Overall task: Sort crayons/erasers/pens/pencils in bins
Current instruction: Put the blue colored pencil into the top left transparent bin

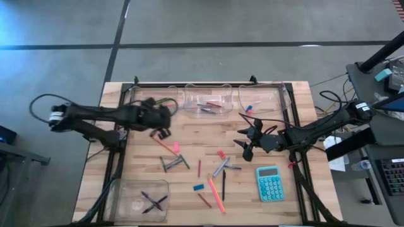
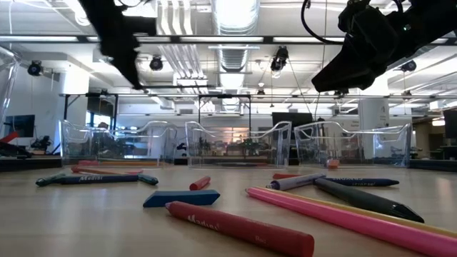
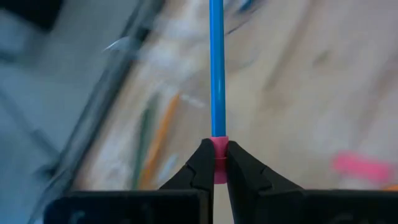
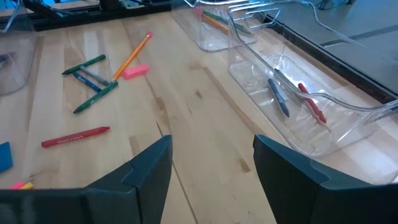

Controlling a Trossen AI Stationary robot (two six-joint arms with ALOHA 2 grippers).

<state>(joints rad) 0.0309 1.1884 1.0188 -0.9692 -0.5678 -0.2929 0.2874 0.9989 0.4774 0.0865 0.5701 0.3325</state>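
Pencil, blue with a pink end, sits clamped in the left end effector, seemingly above the far-left bin; right end effector is half open, nearer the calculator.

Four clear bins, one teal calculator, two grippers

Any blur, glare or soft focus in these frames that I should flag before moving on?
Left wrist view: background smeared by motion, but the left hand and its blue pencil stay sharp. Low view: nearest red crayon soft, ceiling lights blown out, both arms in silhouette. High view: blue glare at the floor's top-left corner. Right wrist view: crisp, with reflections on the clear bin.
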